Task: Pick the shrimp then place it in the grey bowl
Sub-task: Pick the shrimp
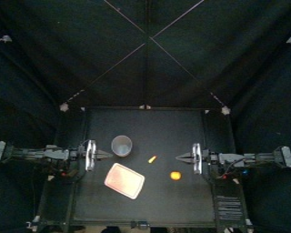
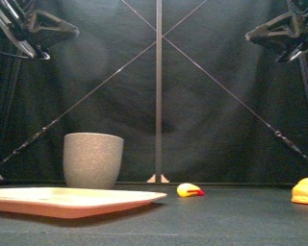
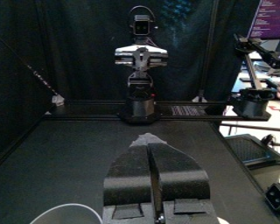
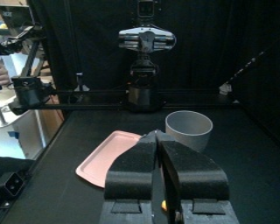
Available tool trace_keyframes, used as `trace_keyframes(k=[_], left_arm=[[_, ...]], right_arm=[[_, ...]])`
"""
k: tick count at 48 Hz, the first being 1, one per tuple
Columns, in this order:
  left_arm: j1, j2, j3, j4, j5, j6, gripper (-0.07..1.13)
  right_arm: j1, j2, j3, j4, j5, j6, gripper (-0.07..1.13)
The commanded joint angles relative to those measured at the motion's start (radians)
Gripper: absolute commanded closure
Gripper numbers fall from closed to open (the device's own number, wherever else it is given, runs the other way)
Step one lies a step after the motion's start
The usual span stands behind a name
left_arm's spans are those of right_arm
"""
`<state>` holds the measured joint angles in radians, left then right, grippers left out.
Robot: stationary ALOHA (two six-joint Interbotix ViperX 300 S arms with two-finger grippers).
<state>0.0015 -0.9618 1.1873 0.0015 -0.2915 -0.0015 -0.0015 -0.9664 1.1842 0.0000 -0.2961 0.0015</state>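
Aloft, left tool point(image 3: 149, 140), right tool point(image 4: 157, 136): closed.

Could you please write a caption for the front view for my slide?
Grey cup behind pink tray, left; shrimp toy centre; yellow toy far right.

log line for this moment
left gripper shut, raised | right gripper shut, raised | cup upright | small toy, larger toy loose on table

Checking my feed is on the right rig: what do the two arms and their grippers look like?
The left arm and right arm are black and jointed. The left gripper and right gripper each have two broad black jaws tapering to a point. Seen from across, each carries a silver cross-plate.
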Motion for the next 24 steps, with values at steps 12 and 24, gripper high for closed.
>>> trace_keyframes(k=[12,24], left_arm=[[0.002,0.011,-0.017,0.057,-0.009,0.005,0.98],[0.028,0.014,-0.018,0.077,-0.015,0.005,0.98]], right_arm=[[-0.02,0.198,-0.049,-0.003,0.026,0.0,1.0],[-0.023,0.385,-0.155,-0.015,0.129,0.0,0.85]])
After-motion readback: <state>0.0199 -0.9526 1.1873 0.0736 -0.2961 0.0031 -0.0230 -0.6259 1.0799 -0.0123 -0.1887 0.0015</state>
